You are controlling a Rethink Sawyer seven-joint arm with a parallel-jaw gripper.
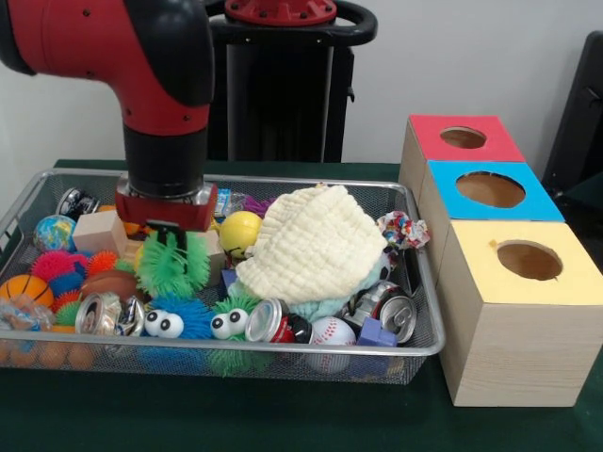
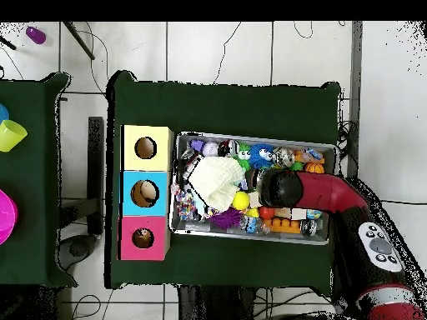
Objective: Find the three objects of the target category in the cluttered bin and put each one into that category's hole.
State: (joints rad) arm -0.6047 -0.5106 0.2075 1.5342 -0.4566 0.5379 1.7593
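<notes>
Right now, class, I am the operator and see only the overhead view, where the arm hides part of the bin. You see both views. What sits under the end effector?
Observer: In the front view the end effector is low in the bin, directly above a green spiky toy. They touch.
Operator: Does the cream cloth lie flat?
Observer: No, the cream cloth is heaped in a mound, with something pale teal showing below its edge.
Operator: Any cans on the side away from the robot?
Observer: Yes, a crushed red can lies by that rim, beside a baseball.
</notes>
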